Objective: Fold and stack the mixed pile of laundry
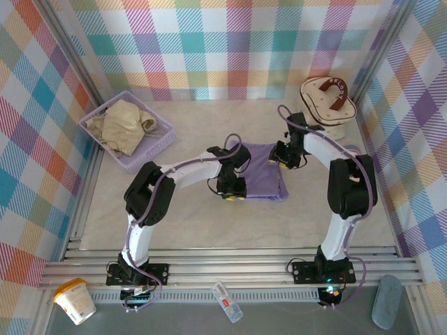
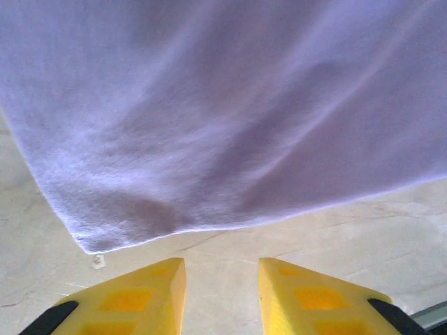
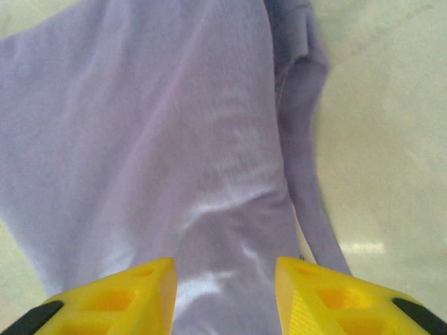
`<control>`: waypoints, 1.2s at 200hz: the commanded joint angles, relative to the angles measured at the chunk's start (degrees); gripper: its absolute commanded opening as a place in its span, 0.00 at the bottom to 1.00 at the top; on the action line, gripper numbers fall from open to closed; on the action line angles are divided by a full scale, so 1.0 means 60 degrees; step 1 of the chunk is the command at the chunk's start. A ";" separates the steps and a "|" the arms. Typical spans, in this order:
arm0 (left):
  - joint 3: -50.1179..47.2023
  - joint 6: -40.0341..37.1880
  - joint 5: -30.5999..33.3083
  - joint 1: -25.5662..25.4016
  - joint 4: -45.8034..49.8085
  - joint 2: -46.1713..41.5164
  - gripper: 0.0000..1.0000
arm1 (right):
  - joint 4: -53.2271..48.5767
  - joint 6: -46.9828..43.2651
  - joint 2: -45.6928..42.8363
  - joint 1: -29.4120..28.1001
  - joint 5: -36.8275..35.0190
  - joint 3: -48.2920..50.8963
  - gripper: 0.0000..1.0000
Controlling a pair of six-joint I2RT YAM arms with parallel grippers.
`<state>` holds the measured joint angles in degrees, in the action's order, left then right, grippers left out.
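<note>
The lavender-purple T-shirt (image 1: 260,174) lies folded on the table's middle, between both arms. My left gripper (image 1: 234,194) stands open at its front-left edge; in the left wrist view the yellow fingers (image 2: 143,296) frame bare table just short of the shirt's hem (image 2: 209,125). My right gripper (image 1: 283,162) hovers open over the shirt's right side; in the right wrist view its fingers (image 3: 126,296) straddle the purple cloth (image 3: 160,139), holding nothing. The beige-cream garment (image 1: 124,124) lies crumpled in the basket.
The lavender perforated basket (image 1: 162,143) sits at the back left. A cream round case with a brown handle (image 1: 327,101) stands at the back right. A white cup (image 1: 75,300), a small bottle (image 1: 228,301) and a grey-blue object (image 1: 386,301) lie beyond the front rail.
</note>
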<state>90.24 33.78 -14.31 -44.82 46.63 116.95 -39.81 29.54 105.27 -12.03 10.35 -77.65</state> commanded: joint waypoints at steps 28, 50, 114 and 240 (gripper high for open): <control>0.1383 0.0284 0.0909 0.1070 -0.0490 0.0159 0.28 | 0.0807 0.1717 -0.1586 -0.0538 0.2031 0.1811 0.28; 0.2517 0.0265 0.1000 0.1475 -0.0703 0.1215 0.26 | 0.1113 0.2357 -0.1382 -0.0668 0.2110 0.2516 0.24; 0.5151 0.0068 0.0899 0.1602 0.0317 0.3893 0.25 | 0.0974 0.2336 -0.1122 -0.0474 0.0860 0.3652 0.27; 0.8397 -0.1266 0.1807 0.2181 0.2519 0.2648 1.00 | -0.1331 0.0826 -0.1219 -0.1216 -0.0670 0.0354 0.56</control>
<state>137.71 29.69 -9.08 -33.54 56.60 140.33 -42.59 36.64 97.32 -16.40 7.92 -68.55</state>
